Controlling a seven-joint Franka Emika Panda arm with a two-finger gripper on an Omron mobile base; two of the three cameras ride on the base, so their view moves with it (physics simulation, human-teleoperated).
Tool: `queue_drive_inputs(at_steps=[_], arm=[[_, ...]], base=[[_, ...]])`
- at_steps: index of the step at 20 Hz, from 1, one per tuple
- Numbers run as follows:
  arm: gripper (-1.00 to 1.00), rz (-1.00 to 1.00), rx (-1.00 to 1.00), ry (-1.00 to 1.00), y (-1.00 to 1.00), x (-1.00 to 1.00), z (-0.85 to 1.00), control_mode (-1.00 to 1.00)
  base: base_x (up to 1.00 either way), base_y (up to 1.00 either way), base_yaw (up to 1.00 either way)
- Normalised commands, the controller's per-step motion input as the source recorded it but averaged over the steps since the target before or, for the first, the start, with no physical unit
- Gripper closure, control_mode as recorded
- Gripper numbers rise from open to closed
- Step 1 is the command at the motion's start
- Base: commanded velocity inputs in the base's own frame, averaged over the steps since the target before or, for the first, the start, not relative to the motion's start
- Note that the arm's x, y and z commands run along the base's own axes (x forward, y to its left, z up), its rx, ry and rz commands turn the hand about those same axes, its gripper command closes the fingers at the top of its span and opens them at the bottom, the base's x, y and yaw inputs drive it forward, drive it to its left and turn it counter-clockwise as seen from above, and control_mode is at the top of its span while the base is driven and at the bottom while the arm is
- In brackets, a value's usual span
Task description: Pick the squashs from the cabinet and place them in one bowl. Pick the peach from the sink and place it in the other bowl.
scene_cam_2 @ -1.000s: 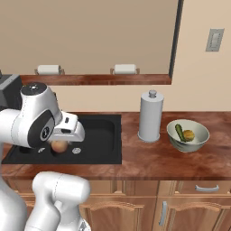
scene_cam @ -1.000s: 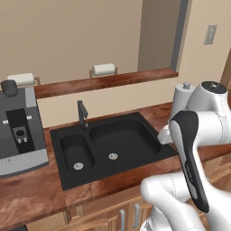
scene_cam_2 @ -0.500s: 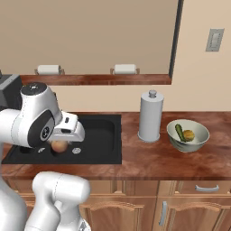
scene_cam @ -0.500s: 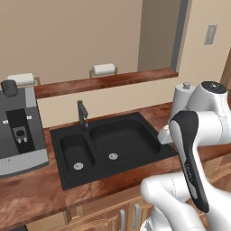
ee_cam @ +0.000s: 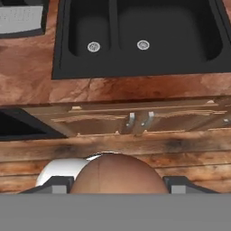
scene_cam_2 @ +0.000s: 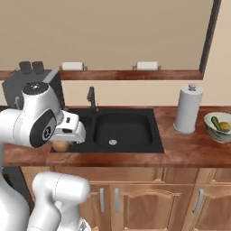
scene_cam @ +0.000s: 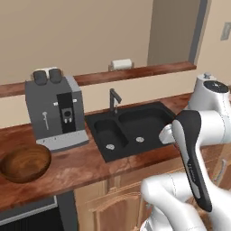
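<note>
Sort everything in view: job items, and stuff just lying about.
Job:
peach
sink
dark brown bowl
pale bowl
squashes, already in the pale bowl

Lying about:
coffee machine
paper towel roll

gripper [ee_cam: 117, 182] clamped on peach [ee_cam: 118, 173], arm folded

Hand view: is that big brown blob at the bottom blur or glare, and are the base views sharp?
Hand view: no glare, the peach sits close between the fingertips, evenly lit. Right base view: sharp, soft shadows, peach under the gripper. Left base view: crisp, dark bowl mildly glossy.
</note>
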Motion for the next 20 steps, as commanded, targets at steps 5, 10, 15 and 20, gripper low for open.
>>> queue_drive_inputs(at_steps=[5,10,15,20], arm=[[1.00,0.00,0.00,0.00,0.00,0.00,0.00,1.00],[1.00,0.00,0.00,0.00,0.00,0.00,0.00,1.00],[1.00,0.00,0.00,0.00,0.00,0.00,0.00,1.00],[1.00,0.00,0.00,0.00,0.00,0.00,0.00,1.00]], base=[[-0.09,1.00,0.11],[0.00,0.93,0.13],[0.02,0.78,0.11],[0.16,0.42,0.06]])
